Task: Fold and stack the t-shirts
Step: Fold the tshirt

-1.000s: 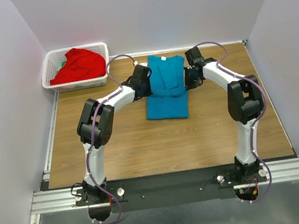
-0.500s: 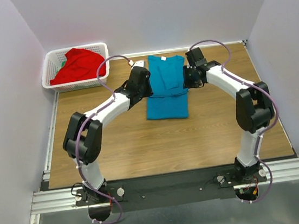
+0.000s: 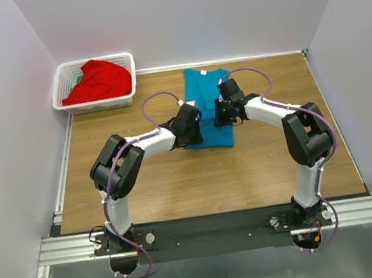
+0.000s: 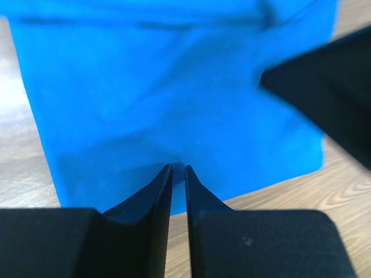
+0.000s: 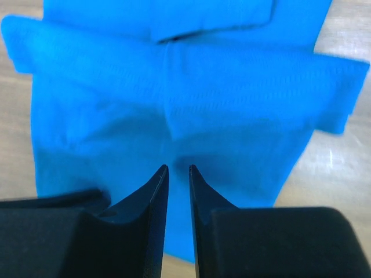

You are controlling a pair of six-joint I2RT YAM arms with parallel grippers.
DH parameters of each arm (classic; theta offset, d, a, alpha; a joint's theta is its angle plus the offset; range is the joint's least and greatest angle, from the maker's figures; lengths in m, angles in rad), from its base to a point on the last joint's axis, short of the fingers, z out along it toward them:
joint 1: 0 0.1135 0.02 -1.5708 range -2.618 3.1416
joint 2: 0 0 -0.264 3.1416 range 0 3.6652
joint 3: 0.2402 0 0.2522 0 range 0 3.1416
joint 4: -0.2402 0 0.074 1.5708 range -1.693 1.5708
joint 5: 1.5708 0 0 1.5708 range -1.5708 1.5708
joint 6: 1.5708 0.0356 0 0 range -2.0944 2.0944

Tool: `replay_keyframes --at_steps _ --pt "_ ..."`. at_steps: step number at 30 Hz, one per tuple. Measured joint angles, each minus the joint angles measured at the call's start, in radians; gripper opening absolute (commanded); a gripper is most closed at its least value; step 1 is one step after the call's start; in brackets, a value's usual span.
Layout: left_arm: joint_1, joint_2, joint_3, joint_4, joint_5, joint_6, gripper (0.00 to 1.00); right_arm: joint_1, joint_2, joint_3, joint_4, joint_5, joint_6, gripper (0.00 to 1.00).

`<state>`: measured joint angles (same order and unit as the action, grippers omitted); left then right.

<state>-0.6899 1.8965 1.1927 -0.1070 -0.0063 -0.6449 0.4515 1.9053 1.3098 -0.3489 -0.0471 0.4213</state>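
Note:
The teal-blue t-shirt (image 3: 205,86) lies flat at the back middle of the table, its sleeves folded in. It fills the left wrist view (image 4: 174,87) and the right wrist view (image 5: 220,75). My left gripper (image 3: 195,132) is over the shirt's near left part; its jaws (image 4: 178,168) are almost together with nothing between them. My right gripper (image 3: 225,116) is over the shirt's right side; its jaws (image 5: 178,168) are likewise nearly closed and empty. The bright red t-shirt (image 3: 97,80) lies bunched in the basket.
A white plastic lattice basket (image 3: 94,106) stands at the back left corner, on the wooden tabletop (image 3: 177,181). Grey walls close in the left, back and right sides. The right arm shows as a dark shape (image 4: 330,75) in the left wrist view.
Both grippers have moved from the shirt's sleeve area towards its near part and closer together. The teal shirt lies as before. The red shirt has not moved.

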Motion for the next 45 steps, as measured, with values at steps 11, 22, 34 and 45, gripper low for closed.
replay_keyframes --at_steps 11,22,34,45 --pt "0.003 0.023 -0.031 0.028 0.080 -0.030 0.21 -0.019 0.214 0.229 0.057 0.047 -0.011 0.27" --pt "0.003 0.005 -0.089 0.103 0.132 -0.060 0.22 -0.182 0.412 0.645 0.095 0.014 -0.074 0.31" --pt "0.089 -0.379 -0.431 0.408 0.131 -0.148 0.24 -0.203 -0.083 -0.127 0.401 -0.513 0.126 0.42" --pt "0.106 -0.168 -0.474 0.614 0.221 -0.237 0.18 -0.258 0.047 -0.615 1.009 -0.755 0.491 0.38"
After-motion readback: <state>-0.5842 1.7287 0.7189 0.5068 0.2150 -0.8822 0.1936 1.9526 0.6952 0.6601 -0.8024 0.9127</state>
